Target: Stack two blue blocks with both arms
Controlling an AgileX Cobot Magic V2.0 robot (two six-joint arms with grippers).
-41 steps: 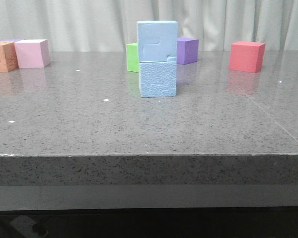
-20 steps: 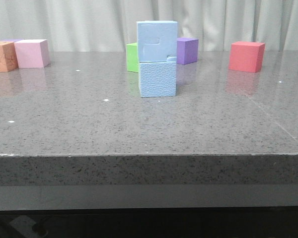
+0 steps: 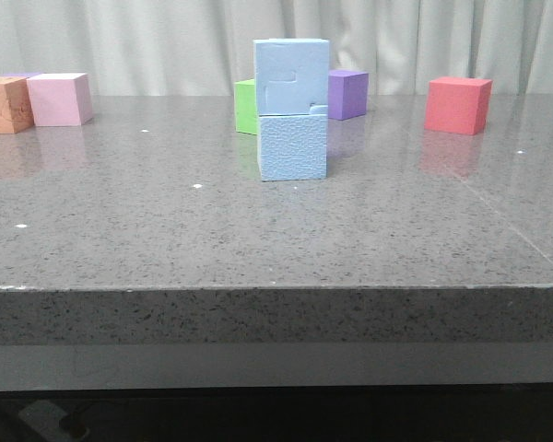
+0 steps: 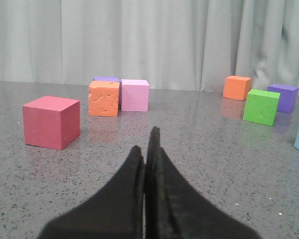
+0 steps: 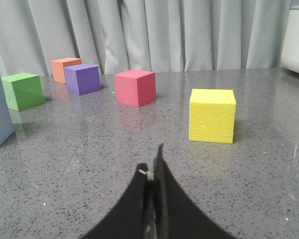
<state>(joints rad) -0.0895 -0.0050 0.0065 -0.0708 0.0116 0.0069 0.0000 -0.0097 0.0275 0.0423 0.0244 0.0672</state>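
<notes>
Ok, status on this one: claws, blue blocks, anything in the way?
Left claw shut, empty. Right claw shut, empty. Upper blue block sits on lower blue block, slightly offset. Nothing in the way.

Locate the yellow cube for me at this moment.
The yellow cube shows only in the right wrist view, standing alone on the grey table ahead of the shut right gripper, with the red cube its nearest neighbour, farther back.

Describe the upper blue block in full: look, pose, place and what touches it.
The upper blue block is a pale sky-blue foam cube whose front face is mostly smooth, with a shallow stepped imprint. It sits upright on the lower blue block, which has a pebbled face, its edges close to flush. The stack stands mid-table, in front of the green cube and purple cube. Only the lower block touches it; no tool is near.
</notes>
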